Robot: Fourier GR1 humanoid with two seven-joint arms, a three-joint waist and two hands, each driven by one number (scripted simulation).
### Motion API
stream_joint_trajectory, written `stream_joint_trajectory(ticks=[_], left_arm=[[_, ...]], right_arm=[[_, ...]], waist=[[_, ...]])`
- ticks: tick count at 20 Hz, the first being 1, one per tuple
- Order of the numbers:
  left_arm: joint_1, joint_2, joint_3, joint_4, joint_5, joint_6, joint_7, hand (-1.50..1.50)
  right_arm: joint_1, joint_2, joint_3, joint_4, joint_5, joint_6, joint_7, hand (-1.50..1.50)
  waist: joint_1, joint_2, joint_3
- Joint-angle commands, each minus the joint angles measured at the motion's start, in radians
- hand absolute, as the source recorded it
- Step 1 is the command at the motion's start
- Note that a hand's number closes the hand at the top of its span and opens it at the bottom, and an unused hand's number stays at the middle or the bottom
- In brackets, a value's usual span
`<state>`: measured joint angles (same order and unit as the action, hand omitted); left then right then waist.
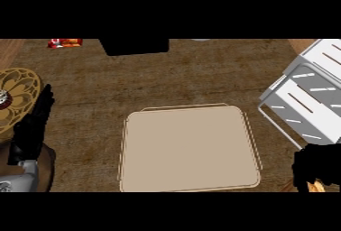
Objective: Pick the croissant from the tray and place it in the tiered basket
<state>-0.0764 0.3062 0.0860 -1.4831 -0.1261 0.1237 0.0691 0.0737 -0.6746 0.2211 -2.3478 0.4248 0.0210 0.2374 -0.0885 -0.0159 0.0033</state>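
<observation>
The right hand (pixel 318 168) is curled round the croissant (pixel 314 185) at the lower right, off the bare tray (pixel 190 151), and should carry it up level over the white tiered basket (pixel 310 97) before letting go, left hand (pixel 32 128) resting straight-fingered.

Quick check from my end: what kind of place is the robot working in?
Most likely a kitchen counter: a brown countertop carrying a beige tray, a white tiered basket at the right, and a patterned plate at the left edge.
</observation>
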Motion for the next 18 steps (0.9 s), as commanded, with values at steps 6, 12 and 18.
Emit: stream_joint_trajectory(ticks=[6, 12, 18], left_arm=[[-0.017, -0.010, -0.037, -0.051, -0.014, -0.017, 0.042, 0.00], [-0.035, -0.035, -0.047, -0.030, -0.037, -0.011, 0.021, 0.00], [-0.066, -0.043, -0.054, 0.009, -0.043, -0.022, -0.013, 0.00]], right_arm=[[0.088, -0.142, -0.542, 0.058, -0.542, 0.195, -0.174, 1.50], [0.141, -0.154, -0.745, 0.249, -0.403, 0.316, -0.457, 1.50], [-0.028, -0.266, -0.717, 0.457, -0.146, 0.201, -0.478, 1.50]], waist=[[0.049, 0.009, -0.001], [0.074, 0.013, -0.002], [0.105, 0.022, -0.003]])
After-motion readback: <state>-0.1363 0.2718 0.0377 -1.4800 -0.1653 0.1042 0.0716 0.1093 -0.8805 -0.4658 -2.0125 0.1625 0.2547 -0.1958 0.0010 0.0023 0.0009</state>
